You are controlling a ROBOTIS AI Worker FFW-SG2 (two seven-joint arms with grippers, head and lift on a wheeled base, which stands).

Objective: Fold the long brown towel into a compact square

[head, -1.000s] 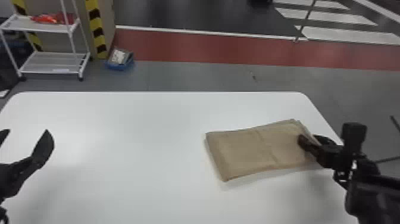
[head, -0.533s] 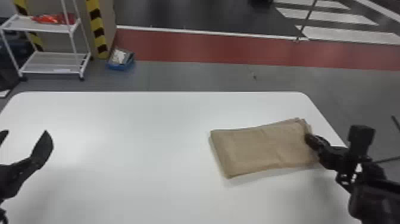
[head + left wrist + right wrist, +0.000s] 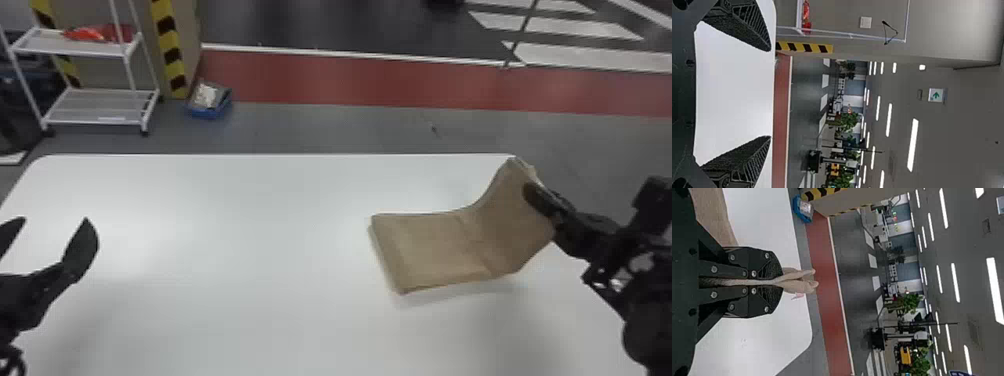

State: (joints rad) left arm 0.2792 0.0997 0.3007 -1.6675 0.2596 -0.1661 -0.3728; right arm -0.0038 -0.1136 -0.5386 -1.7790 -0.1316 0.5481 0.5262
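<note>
Left pincer (image 3: 55, 218): over the left side of the worktop (image 3: 225, 250), fingers spread wide, nothing between them. Parked, by the look of it.

Towel (image 3: 435, 245): brown, on the right part of the worktop, a layered strip. Its left portion lies flat, left edge fairly straight. A crease (image 3: 475, 245) crosses the middle; right of this the cloth curves upward, clear of the surface.

Right pincer (image 3: 781, 282): closed on the raised right end of the towel, layers squeezed between the two fingers, some cloth projecting past the tips. Small pale tab (image 3: 798, 296) beside the projecting cloth, probably a label.

Judgement, stage: long folds look done; this appears to be the last halving, right end to go over onto the left. Task well advanced.

Judgement, handling: light, soft, limp but with some body from the stacked layers; not fragile, little tendency to slip under a firm pinch. Best hold is the middle of the right end, all layers together; a shallow bite could let the inner ones fan out.

Next: carry the end leftward in a low arc, align with the left edge, lower, release. Risk: dragging the flat half, or corners landing skewed.
</note>
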